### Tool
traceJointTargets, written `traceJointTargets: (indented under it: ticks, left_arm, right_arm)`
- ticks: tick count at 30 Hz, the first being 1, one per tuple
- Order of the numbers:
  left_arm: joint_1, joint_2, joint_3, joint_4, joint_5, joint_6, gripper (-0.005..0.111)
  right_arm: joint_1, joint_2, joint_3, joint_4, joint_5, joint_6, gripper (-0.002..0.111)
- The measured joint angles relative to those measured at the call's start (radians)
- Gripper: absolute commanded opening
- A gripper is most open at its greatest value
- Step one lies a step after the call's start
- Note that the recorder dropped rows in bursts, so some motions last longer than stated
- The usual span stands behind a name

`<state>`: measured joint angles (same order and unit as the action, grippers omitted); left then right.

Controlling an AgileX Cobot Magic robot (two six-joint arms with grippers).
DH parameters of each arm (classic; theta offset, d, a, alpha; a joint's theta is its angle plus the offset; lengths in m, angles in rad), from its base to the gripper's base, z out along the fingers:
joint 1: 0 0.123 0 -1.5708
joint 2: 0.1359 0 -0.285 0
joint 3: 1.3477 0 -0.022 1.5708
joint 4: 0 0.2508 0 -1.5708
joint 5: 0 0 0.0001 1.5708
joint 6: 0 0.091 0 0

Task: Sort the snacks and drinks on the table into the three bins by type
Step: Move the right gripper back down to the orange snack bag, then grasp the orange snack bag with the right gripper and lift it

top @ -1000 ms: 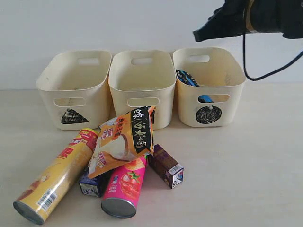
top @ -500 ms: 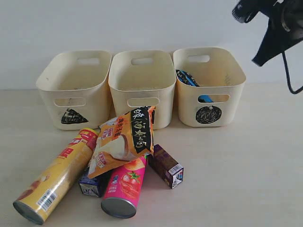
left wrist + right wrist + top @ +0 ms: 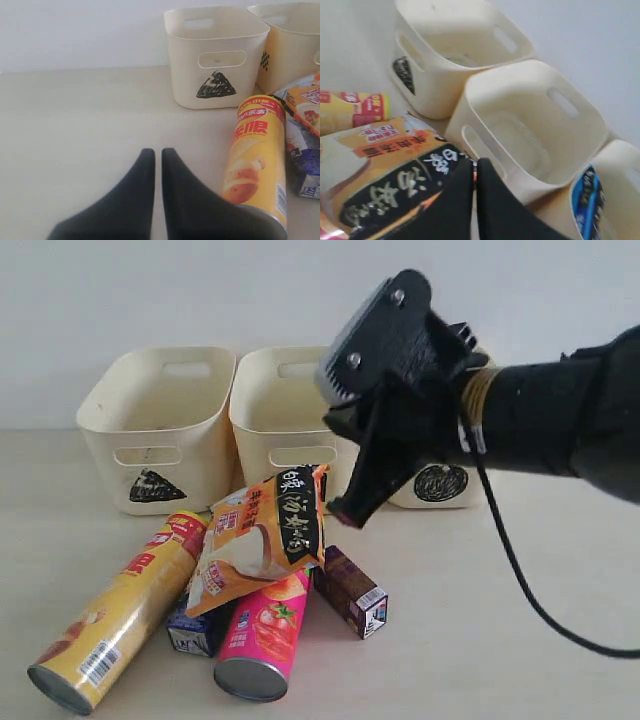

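Note:
The orange bag [image 3: 265,535] lies on top of the pink-red tube [image 3: 262,635] and the blue and white carton [image 3: 195,628]. The yellow tube [image 3: 120,610] lies to their left and the dark purple carton [image 3: 350,590] to their right. My right gripper [image 3: 345,512] is shut and empty, hovering at the bag's upper right corner [image 3: 385,175] beside the middle bin [image 3: 530,125]. The blue bag [image 3: 587,200] sits in the circle bin [image 3: 620,165]. My left gripper [image 3: 154,150] is shut and empty over the table, left of the yellow tube [image 3: 255,155].
The triangle bin [image 3: 150,430] and the middle bin [image 3: 290,410] hold nothing that I can see. My right arm hides most of the circle bin [image 3: 440,482] in the exterior view. Bare table [image 3: 500,640] stretches to the right of the pile.
My right arm has swung from high at the upper right, down and left in front of the circle bin, to the orange bag's corner. The snacks and drinks have not moved.

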<state>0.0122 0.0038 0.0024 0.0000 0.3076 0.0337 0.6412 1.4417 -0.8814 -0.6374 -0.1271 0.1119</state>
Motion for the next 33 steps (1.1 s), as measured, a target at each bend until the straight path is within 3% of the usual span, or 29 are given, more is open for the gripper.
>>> traceJointTargets:
  ticks: [2,4,5,7,10,18,33]
  left_arm:
    - [0.0,0.0,0.0,0.0,0.0,0.0,0.004]
    - [0.0,0.0,0.0,0.0,0.0,0.0,0.004]
    - [0.0,0.0,0.0,0.0,0.0,0.0,0.004]
    - [0.0,0.0,0.0,0.0,0.0,0.0,0.004]
    - [0.0,0.0,0.0,0.0,0.0,0.0,0.004]
    - [0.0,0.0,0.0,0.0,0.0,0.0,0.004]
    - [0.0,0.0,0.0,0.0,0.0,0.0,0.004]
  right_arm:
    - [0.044,0.007,0.026,-0.147,-0.033,-0.027,0.005]
    - [0.089,0.014,0.028,-0.298,0.0,-0.033,0.028]
    - [0.103,0.016,0.028,-0.338,0.007,-0.033,0.049]
    - [0.138,0.022,0.028,-0.442,0.03,-0.052,0.068]
    - [0.167,0.048,0.028,-0.55,0.105,-0.083,0.07]
    - [0.185,0.092,0.028,-0.584,0.212,-0.338,0.07]
    - [0.186,0.215,0.015,-0.586,0.21,-0.512,0.07]
